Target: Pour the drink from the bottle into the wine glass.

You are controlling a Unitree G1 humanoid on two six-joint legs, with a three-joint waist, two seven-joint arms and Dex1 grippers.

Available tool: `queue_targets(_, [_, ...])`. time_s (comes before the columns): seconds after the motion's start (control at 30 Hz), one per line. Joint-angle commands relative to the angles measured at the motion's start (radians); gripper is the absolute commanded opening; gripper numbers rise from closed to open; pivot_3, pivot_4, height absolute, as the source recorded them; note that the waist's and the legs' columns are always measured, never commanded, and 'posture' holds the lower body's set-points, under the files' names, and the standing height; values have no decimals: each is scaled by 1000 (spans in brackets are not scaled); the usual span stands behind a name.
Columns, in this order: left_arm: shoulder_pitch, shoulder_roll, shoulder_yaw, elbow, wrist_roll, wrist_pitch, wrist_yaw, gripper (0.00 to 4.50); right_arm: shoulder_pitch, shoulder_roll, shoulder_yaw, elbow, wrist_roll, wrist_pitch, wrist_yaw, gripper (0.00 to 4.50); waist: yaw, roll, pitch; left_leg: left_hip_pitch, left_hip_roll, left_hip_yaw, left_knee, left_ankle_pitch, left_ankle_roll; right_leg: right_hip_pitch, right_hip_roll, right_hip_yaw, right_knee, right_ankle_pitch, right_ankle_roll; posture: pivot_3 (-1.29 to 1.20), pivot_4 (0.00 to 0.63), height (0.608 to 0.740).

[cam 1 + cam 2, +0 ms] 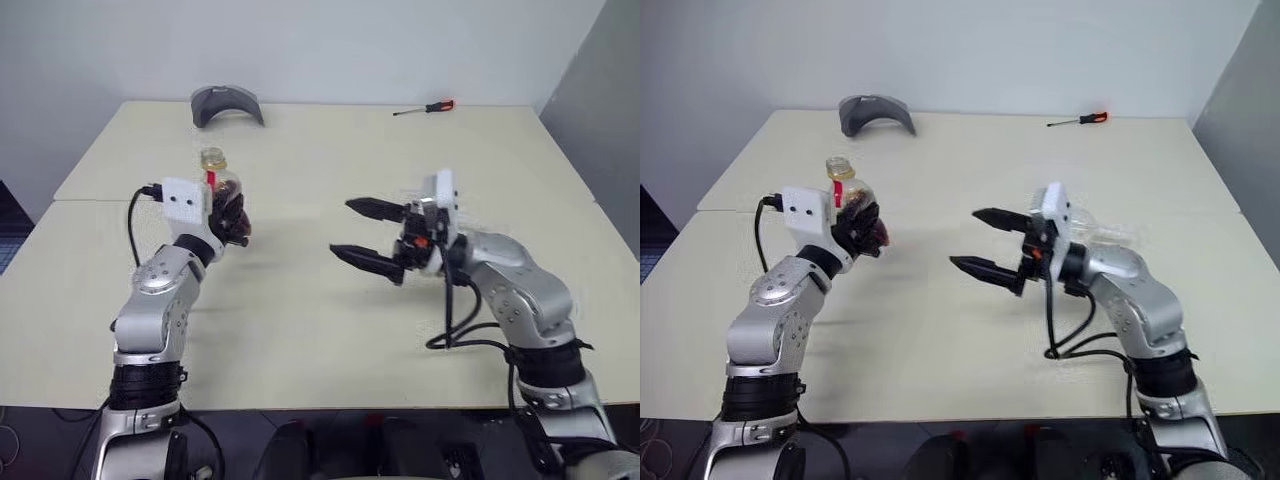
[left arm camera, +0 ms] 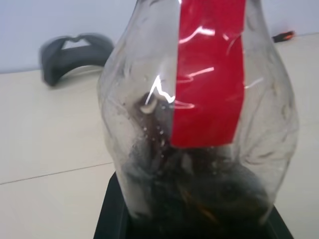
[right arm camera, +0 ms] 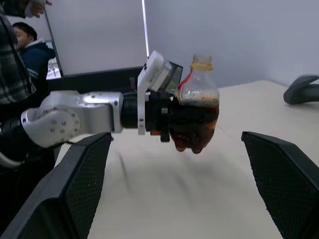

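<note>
Your left gripper [image 1: 228, 215] has its fingers clamped on the bottle [image 3: 195, 112] and holds it upright in the air above the table [image 1: 300, 330] — dark drink [image 3: 193, 127] fills the belly, yellow ring at the neck. Your right gripper [image 1: 365, 235] points across at it, fingers spread wide, nothing between them. Wine glass [image 1: 1095, 232] lies just behind your right wrist — looks tipped over.

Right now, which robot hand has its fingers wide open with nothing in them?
The right gripper: its two black fingers are spread apart and empty. The left gripper is shut on the bottle of dark drink.
</note>
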Motion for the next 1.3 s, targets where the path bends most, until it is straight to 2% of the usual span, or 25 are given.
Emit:
queue_targets(0.03, [-33, 41, 56, 29, 24, -90, -10, 970, -41, 34, 22, -2, -13, 11, -41, 4466, 2, 0, 0, 0, 0, 0, 0, 0, 0, 0, 0, 0, 0, 0, 0, 0, 150, 740])
queue_targets(0.2, [-39, 45, 98, 142, 22, -188, -25, 970, -58, 85, 44, 6, -33, 18, -99, 4466, 6, -1, 0, -1, -1, 0, 0, 0, 0, 0, -1, -1, -1, 0, 0, 0, 150, 740])
queue_targets(0.47, [-84, -4, 139, 329, -53, -332, -109, 970, -55, 136, 72, 13, -87, 3, -165, 4466, 4, -1, -1, 0, -1, 0, 0, 0, 0, -1, -1, -2, 1, 0, 0, 0, 150, 740])
queue_targets(0.57, [-92, -33, 149, 346, -91, -326, -125, 970, -57, 139, 72, 17, -97, 2, -174, 4466, 3, -1, -1, -1, -1, 0, 0, 0, 0, -1, -1, -2, 1, 0, 0, 0, 150, 740])
queue_targets(0.77, [-26, -85, 117, 353, -70, -366, -145, 970, -47, 151, 72, 33, -119, -10, -196, 4466, -1, -1, -1, -1, 0, 0, 0, 0, 0, -1, -1, -1, 1, 0, 0, 0, 150, 740])
queue_targets(1.03, [-14, -104, 88, 364, -51, -379, -141, 970, -27, 173, 64, 20, -109, 7, -228, 4466, -1, -1, -1, 0, 0, 0, 0, 0, 0, -1, -1, -2, 2, 0, 0, 0, 150, 740])
queue_targets(1.3, [6, -97, 86, 350, -61, -359, -168, 3557, -35, 181, 39, 33, -98, 9, -249, 4500, -2, -1, -1, 0, 0, 0, 0, 0, 0, -1, -1, -1, 2, 0, 0, 0, 150, 740])
